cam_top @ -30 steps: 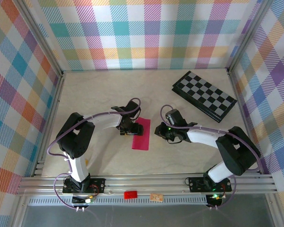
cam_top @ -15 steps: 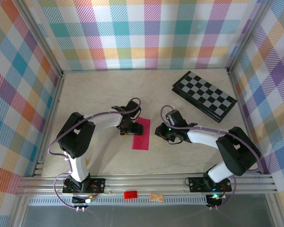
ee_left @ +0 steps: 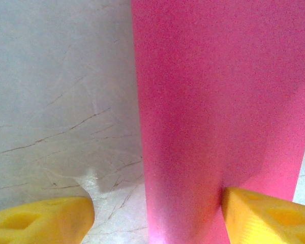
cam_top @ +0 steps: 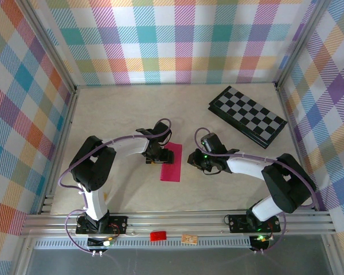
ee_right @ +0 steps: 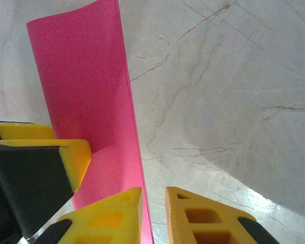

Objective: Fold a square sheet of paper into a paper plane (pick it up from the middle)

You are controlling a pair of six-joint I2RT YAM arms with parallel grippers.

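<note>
- Plaid-patterned fabric walls (cam_top: 178,40) in pastel checks close in three sides of the pale, marble-veined table (cam_top: 114,120).
- Two white-and-black robot arms rise from a ribbed aluminium rail (cam_top: 218,220) at the near edge. The left arm (cam_top: 94,169) and the right arm (cam_top: 275,183) both bend inward towards the middle of the table.
- A folding black-and-grey checkerboard (cam_top: 247,116) lies at an angle in the far right corner, well apart from both arms.
- The thin magenta-pink sheet of paper (cam_top: 172,166) lies flat mid-table between the two wrists and shows as a long narrow band. The right wrist view shows its far end curling up slightly.
- The left gripper (ee_left: 157,218) hangs low over the band's left long edge with its yellow jaws spread wide. One fingertip (ee_left: 40,218) stands over bare table, and the other overlaps the paper and hides part of its middle stretch.
- The right gripper (ee_right: 153,213) sits at the band's right long edge. Its yellow jaws are drawn close with a thin gap left, and the paper's edge runs into that gap. Whether the pads touch the paper cannot be told.
- In the right wrist view the left gripper's black-backed yellow finger blocks the band's near left part.
- A small red rectangular tag (cam_top: 157,235) sits on the rail, with a smaller tan piece (cam_top: 188,239) just beside it.
</note>
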